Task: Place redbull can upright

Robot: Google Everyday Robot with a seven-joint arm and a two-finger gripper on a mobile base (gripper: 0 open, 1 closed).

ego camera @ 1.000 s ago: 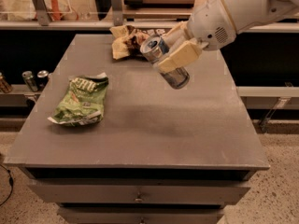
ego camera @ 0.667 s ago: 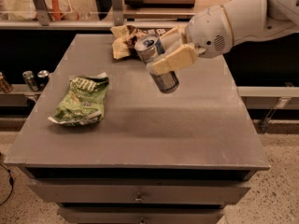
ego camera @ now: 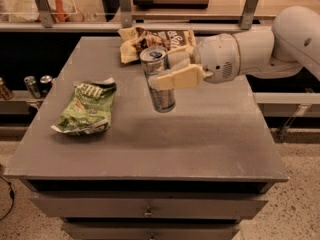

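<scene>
Above the table (ego camera: 210, 134) holding two snack bags (ego camera: 86, 106), the jaws grip one redbull can (ego camera: 162, 98), nearly upright.

The redbull can (ego camera: 159, 84) is smooth, glossy metal with a bright silver top. The gripper (ego camera: 161, 72), over the middle of the table toward its rear, clasps the can between cream fingers (ego camera: 177, 78) that look matt, perhaps rubbery plastic; the view is too soft to be sure. The arm (ego camera: 260, 49) behind it is smooth white plastic with a faint sheen. The table (ego camera: 200, 134) has an even, matt grey top. The green snack bag (ego camera: 85, 106) is crinkled, shiny foil, as is the yellow-brown bag (ego camera: 150, 39). The floor (ego camera: 300, 204) is speckled and stone-like.
</scene>
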